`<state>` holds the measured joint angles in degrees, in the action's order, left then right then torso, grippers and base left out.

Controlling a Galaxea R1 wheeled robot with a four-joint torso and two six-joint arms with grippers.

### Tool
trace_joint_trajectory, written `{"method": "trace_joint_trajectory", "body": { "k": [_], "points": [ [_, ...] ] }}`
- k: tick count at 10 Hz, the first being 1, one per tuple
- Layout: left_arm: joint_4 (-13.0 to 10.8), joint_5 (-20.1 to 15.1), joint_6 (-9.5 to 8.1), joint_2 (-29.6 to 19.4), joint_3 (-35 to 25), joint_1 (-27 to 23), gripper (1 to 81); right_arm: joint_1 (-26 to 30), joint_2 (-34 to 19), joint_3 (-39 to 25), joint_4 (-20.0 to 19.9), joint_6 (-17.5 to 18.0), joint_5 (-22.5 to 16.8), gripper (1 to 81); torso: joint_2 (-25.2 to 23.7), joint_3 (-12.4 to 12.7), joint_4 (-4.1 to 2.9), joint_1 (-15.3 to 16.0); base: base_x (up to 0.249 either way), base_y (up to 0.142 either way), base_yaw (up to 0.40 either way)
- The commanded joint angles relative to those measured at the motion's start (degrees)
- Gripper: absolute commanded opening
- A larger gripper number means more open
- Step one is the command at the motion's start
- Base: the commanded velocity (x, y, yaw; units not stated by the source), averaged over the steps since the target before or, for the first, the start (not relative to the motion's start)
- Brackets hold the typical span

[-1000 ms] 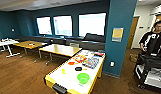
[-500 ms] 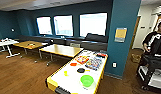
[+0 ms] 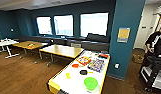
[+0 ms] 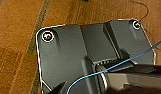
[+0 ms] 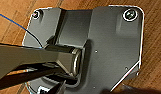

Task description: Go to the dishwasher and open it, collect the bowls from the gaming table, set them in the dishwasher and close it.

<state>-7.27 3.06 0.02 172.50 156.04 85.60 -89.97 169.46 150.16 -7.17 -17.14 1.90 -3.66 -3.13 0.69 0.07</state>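
Observation:
The gaming table point(image 3: 54, 85) stands ahead and below me, with a white top, a yellow rim and its near end at the picture's lower edge. A wide lime-green bowl point(image 3: 91, 83) sits on the top near that end, toward the right rim. Left of it lies a small yellow item point(image 3: 68, 75), too blurred to tell whether it is a bowl. The dishwasher is out of view. Both wrist views look down past the robot's own dark plate onto wooden floor.
On the table's far half lie a black item point(image 3: 83, 72), an orange one point(image 3: 75, 65) and colourful game boxes point(image 3: 96, 65). Wooden tables point(image 3: 61, 50) stand to the left. A teal pillar point(image 3: 124, 37) rises right of the table. A person point(image 3: 154, 42) stands by a dark cart point(image 3: 152, 72).
The whole head picture has shifted slightly, so the camera has moved; the gaming table sits a little lower and nearer. Nothing on the table has moved.

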Motion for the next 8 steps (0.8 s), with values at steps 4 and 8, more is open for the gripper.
{"method": "trace_joint_trajectory", "body": {
  "k": [4, 8],
  "points": [
    [0.15, -2.53, 0.24, -0.31, -0.03, -3.03, 81.1, 2.81, -0.41, -0.15, 0.49, -0.26, -3.22, 81.1, 0.0, 0.0, 0.0, 0.0, 0.102, 0.106, 0.0],
    [0.06, -2.53, 0.24, -0.31, -0.03, -3.03, 81.1, 2.64, -0.41, -0.15, 0.49, -0.26, -3.22, 81.1, 0.0, 0.0, 0.0, 0.0, 0.102, 0.103, 0.0]
  ]
}}
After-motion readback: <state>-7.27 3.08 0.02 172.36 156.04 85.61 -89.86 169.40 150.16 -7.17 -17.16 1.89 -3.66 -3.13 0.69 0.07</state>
